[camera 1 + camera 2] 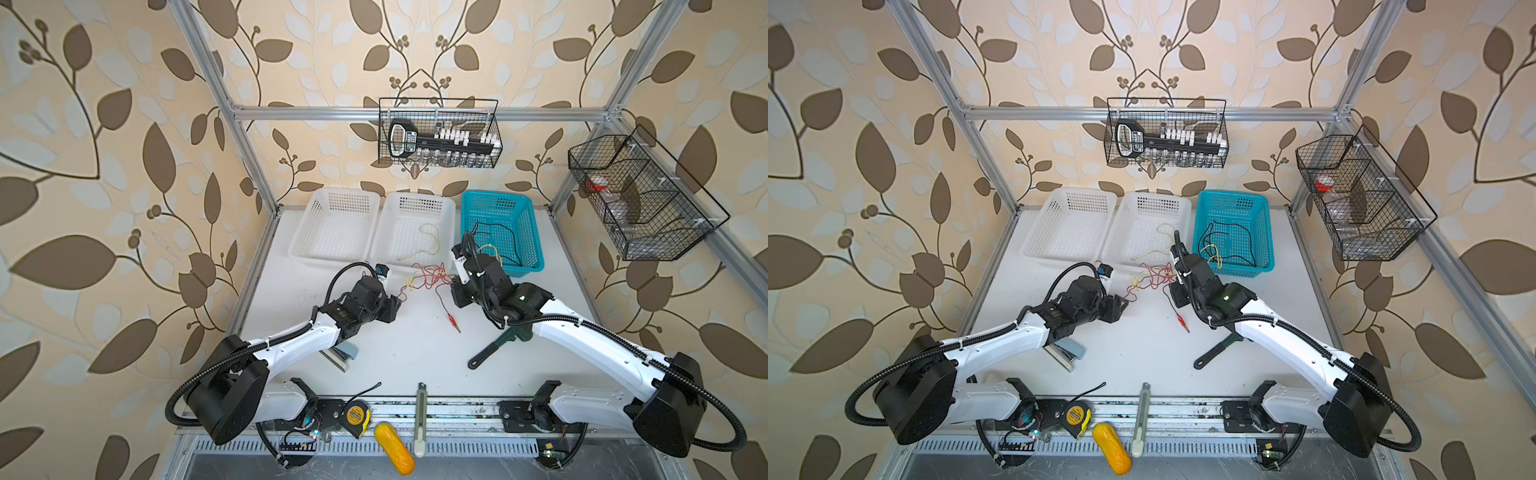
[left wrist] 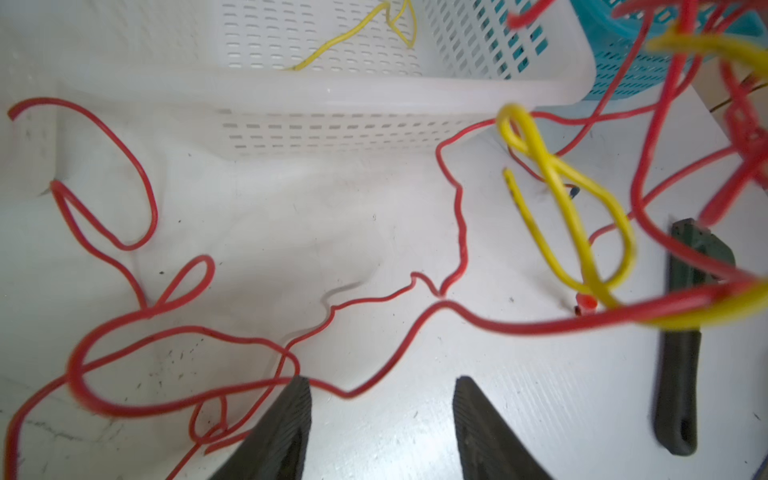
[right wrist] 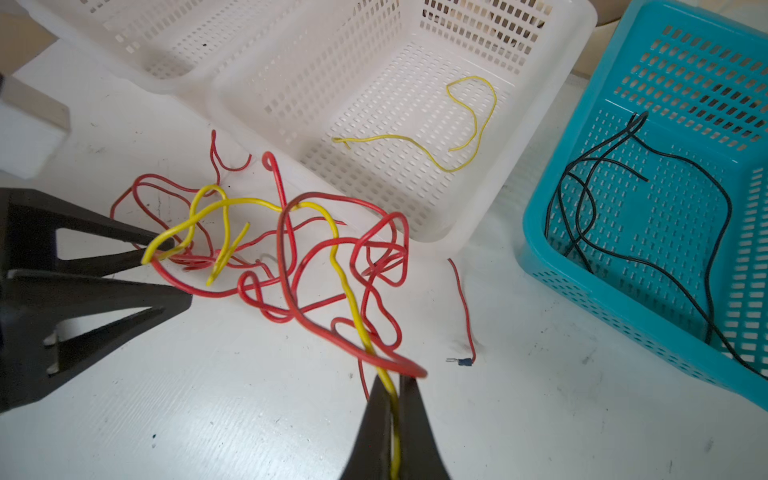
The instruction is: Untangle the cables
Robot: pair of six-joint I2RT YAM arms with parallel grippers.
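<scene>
Remote desk, my view: the white table (image 1: 395, 353) fills the lower centre of both top views, with three baskets ranged along its far edge. The teal basket (image 1: 494, 205), right of centre, holds loose black cables (image 3: 590, 199). The middle white basket (image 1: 417, 203) holds one stray yellow cable (image 3: 399, 137). My left claw (image 2: 382, 419) stands released, jaws apart over bare tabletop, and a red loop passes at one fingertip. My right claw (image 3: 392, 388) is clenched on a yellow strand (image 3: 359, 320), and a red loop rides over its tips. Between the two claws, at the centre of the frame just in front of the middle white basket, lies the tangle of red and yellow cables (image 1: 424, 278), knotted together. A red alligator clip (image 1: 451, 319) lies on the table just below it.
</scene>
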